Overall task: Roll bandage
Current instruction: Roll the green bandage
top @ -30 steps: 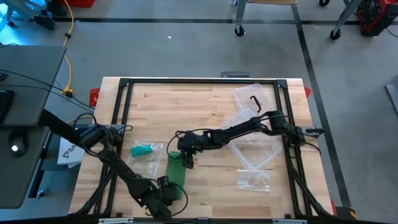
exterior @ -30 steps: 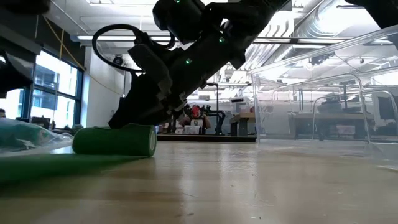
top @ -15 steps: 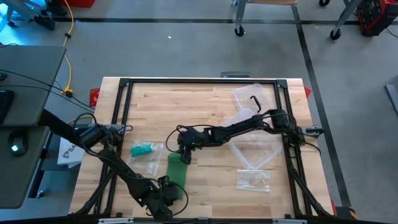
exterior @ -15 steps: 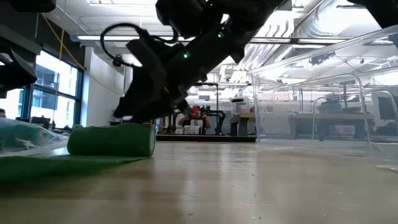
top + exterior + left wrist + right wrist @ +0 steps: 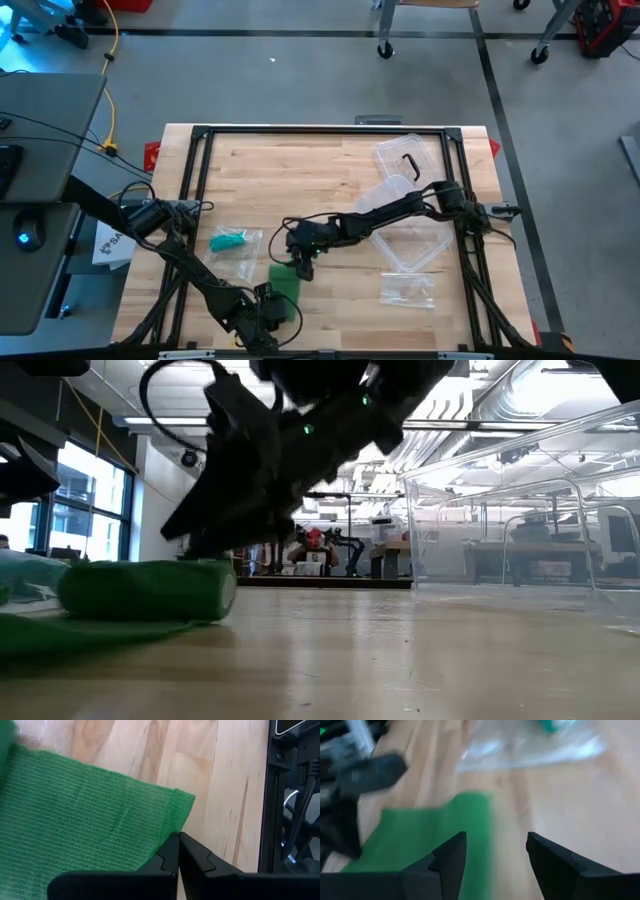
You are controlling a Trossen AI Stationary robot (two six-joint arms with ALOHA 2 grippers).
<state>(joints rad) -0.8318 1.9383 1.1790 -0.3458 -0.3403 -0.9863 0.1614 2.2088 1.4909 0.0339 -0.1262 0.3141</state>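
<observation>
A green bandage lies near the table's near edge. Its rolled part (image 5: 283,273) (image 5: 150,592) rests on the wood, and the flat strip (image 5: 287,294) (image 5: 75,820) runs from it toward the near edge. My right gripper (image 5: 300,262) (image 5: 495,855) is open, its fingers at the roll's far side and top. My left gripper (image 5: 274,309) (image 5: 177,839) is shut at the strip's near end. My right gripper's open fingers (image 5: 205,550) come slanting down from the far right and meet the roll's top far side (image 5: 190,565). The roll lies on the table on its side. My left gripper's shut fingertips meet the strip's near-end corner (image 5: 172,827). The strip lies flat on the table. Whether the edge is between the fingers or under them, I cannot tell.
A clear plastic box (image 5: 410,240) and its lid (image 5: 405,155) lie at the right. A clear bag with a teal item (image 5: 235,242) lies left of the roll. Another clear bag (image 5: 407,290) lies at the near right. Black frame rails (image 5: 190,200) border the table.
My right gripper has moved toward the table's near edge, and the roll has rolled along with it toward my left gripper. The flat strip between the roll and the left gripper has become shorter.
</observation>
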